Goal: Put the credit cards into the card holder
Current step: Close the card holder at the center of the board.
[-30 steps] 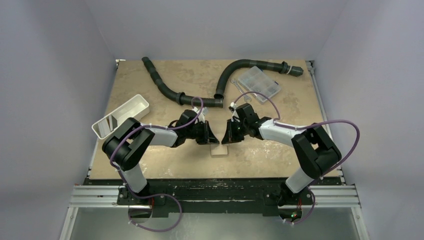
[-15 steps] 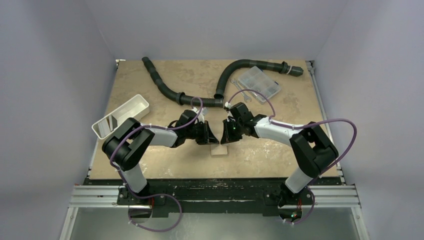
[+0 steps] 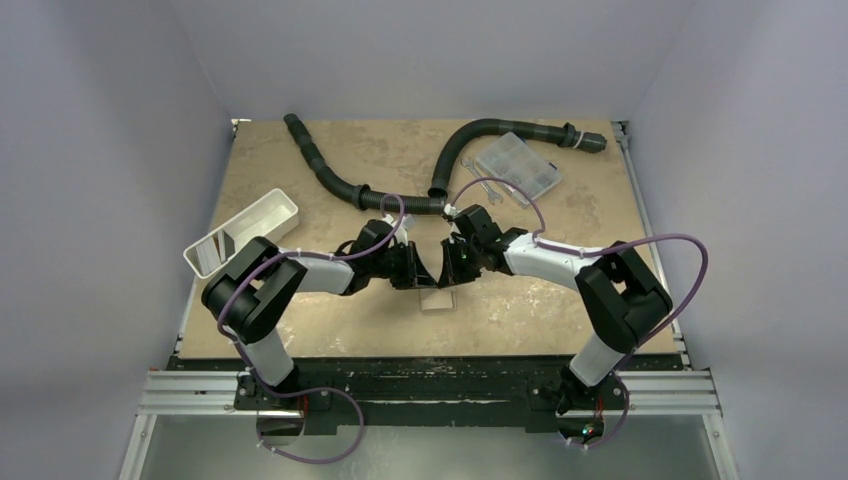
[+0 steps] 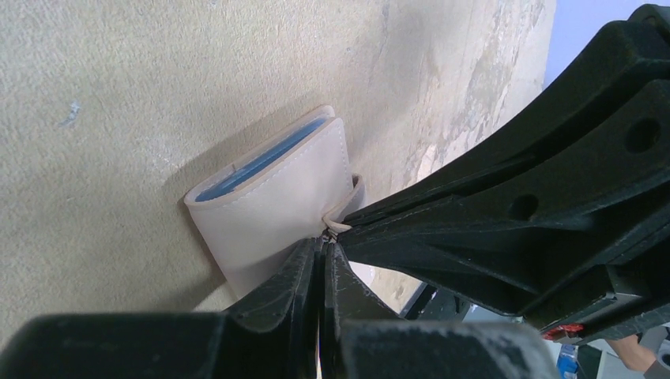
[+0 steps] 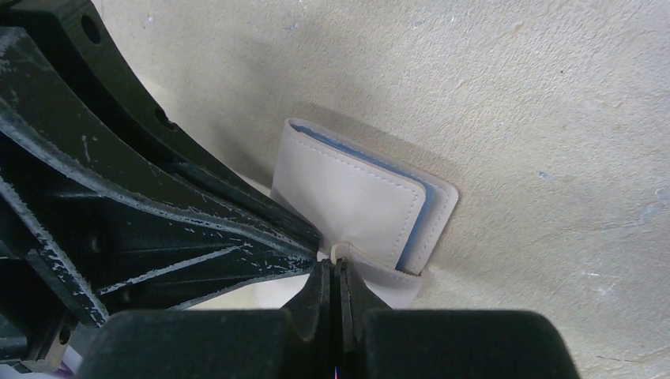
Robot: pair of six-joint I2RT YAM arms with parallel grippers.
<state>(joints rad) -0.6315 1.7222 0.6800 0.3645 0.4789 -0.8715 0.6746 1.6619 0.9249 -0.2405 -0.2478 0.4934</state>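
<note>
The tan card holder (image 3: 437,299) lies folded shut on the table in front of both arms. It shows in the left wrist view (image 4: 272,209) and the right wrist view (image 5: 348,193). A blue edge (image 5: 419,225) shows between its flaps; I cannot tell card from lining. Its snap tab (image 5: 379,272) curls up off the front flap. My left gripper (image 4: 324,241) and right gripper (image 5: 338,267) are both shut. Their tips meet at the tab's end from opposite sides. In the top view the left gripper (image 3: 430,282) and right gripper (image 3: 447,282) almost touch.
A white oblong tray (image 3: 262,214) with a dark flat piece in it stands at the left. Two black corrugated hoses (image 3: 330,175) lie across the back. A clear compartment box (image 3: 517,167) sits at the back right.
My right gripper has moved a little to the left, closing the gap to the left gripper above the card holder. The left arm has hardly moved.
</note>
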